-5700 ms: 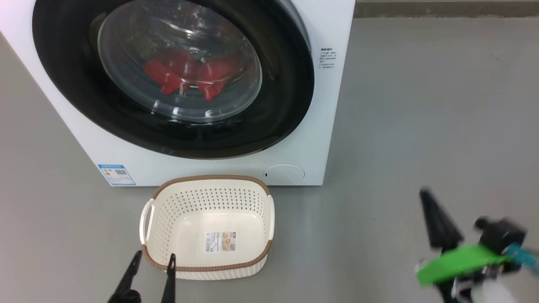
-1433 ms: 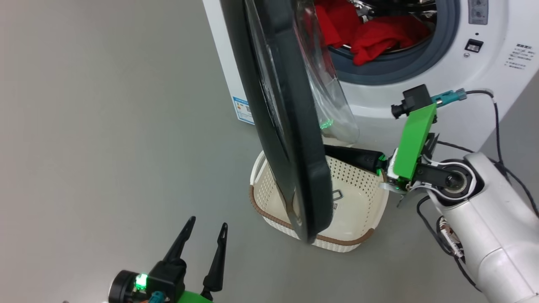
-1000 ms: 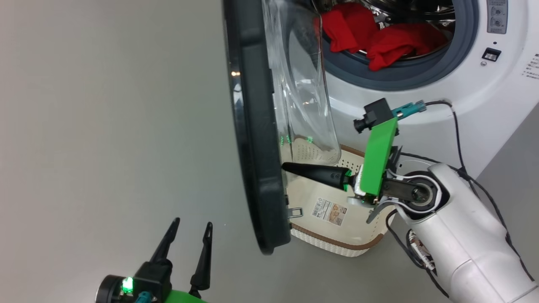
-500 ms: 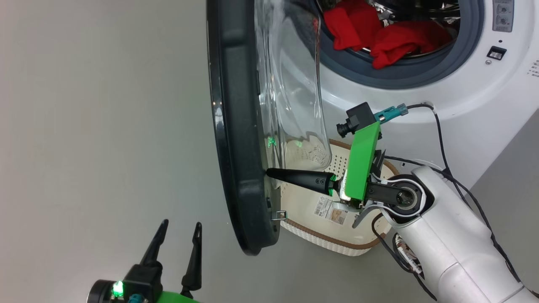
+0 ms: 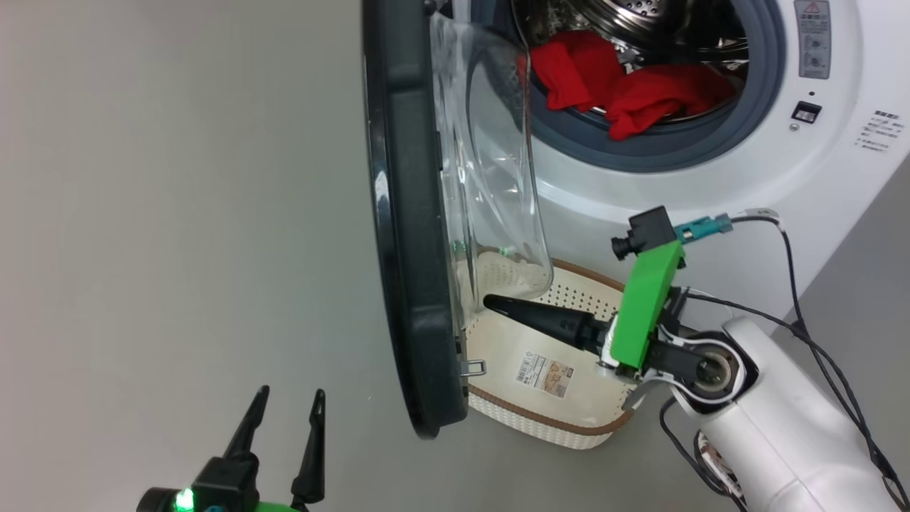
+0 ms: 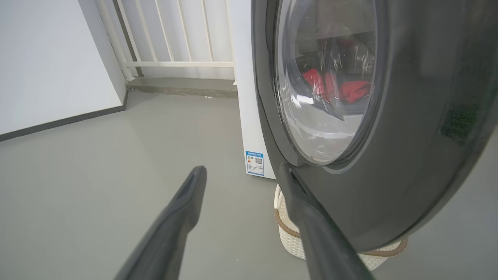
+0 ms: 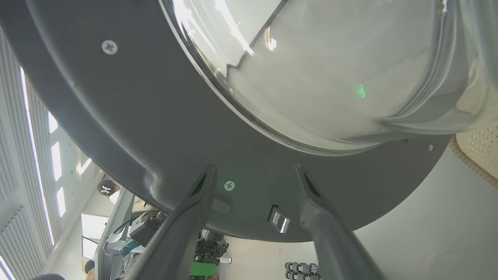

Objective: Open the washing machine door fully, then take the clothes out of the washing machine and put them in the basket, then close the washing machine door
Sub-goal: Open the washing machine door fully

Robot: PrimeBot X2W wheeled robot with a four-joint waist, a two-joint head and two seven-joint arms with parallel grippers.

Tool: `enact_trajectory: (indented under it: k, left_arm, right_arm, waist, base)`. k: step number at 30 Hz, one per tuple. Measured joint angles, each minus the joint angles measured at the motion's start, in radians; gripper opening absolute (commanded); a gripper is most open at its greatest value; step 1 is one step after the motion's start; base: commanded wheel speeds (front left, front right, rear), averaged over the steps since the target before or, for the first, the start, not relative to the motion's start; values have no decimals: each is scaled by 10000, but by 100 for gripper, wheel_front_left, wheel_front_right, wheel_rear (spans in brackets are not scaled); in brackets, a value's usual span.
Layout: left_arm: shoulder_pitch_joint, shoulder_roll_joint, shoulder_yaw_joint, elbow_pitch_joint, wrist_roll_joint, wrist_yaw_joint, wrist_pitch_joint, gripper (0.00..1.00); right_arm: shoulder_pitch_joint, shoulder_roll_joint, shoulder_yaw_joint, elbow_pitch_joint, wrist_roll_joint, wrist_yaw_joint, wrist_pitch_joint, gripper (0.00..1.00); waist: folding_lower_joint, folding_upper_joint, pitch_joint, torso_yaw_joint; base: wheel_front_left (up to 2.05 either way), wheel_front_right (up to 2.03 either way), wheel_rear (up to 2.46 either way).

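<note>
The washing machine door (image 5: 405,213) stands swung out, edge-on in the head view, its glass bowl (image 5: 490,178) bulging toward the washing machine (image 5: 711,192). Red clothes (image 5: 618,85) lie in the steel drum. The cream basket (image 5: 547,421) sits on the floor below the opening, partly behind the door. My right gripper (image 5: 490,302) hangs over the basket and points at the door's inner face (image 7: 163,128); it is open and a short gap away from it. My left gripper (image 5: 292,391) is open and holds nothing, low on the door's outer side (image 6: 408,136).
A metal latch hook (image 5: 475,368) sticks out of the door's lower inner rim. Black cables (image 5: 789,284) trail from my right arm past the machine front. Grey floor (image 6: 97,175) spreads left of the door, up to a white wall and railing (image 6: 175,35).
The right gripper has gone from shut to open and drawn its tips a little back from the door's inner face. The door swung further out before that. The left gripper stays open.
</note>
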Motion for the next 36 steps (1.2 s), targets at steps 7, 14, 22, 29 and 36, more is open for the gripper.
enact_trajectory:
  k: [7, 14, 22, 29, 36]
  left_arm:
    - [39, 4, 391, 21, 305, -188, 0, 100]
    - [139, 0, 748, 36, 374, -276, 0, 100]
    - [256, 0, 1030, 42, 460, -351, 0, 100]
    - [423, 0, 1129, 63, 462, -353, 0, 100]
    - [439, 0, 1210, 54, 460, -351, 0, 100]
  right_arm:
    - [770, -673, 257, -247, -619, 0, -1185, 100]
    - [1509, -1488, 696, -297, -1446, 0, -3032, 100]
    - [1891, -2255, 2096, 163, -3162, 0, -6178, 100]
    - [1897, -2359, 3298, 1248, -4729, 0, -8953, 100]
    - [2128, -1852, 462, 807, -7344, 0, -9079, 100]
  waist:
    - [0, 0, -176, -288]
    - [0, 0, -283, -559]
    - [0, 0, -400, -895]
    - [0, 0, -500, -1140]
    - [0, 0, -474, -1289]
  base:
    - [0, 0, 0]
    - [0, 0, 0]
    - [0, 0, 0]
    - [0, 0, 0]
    - [0, 0, 0]
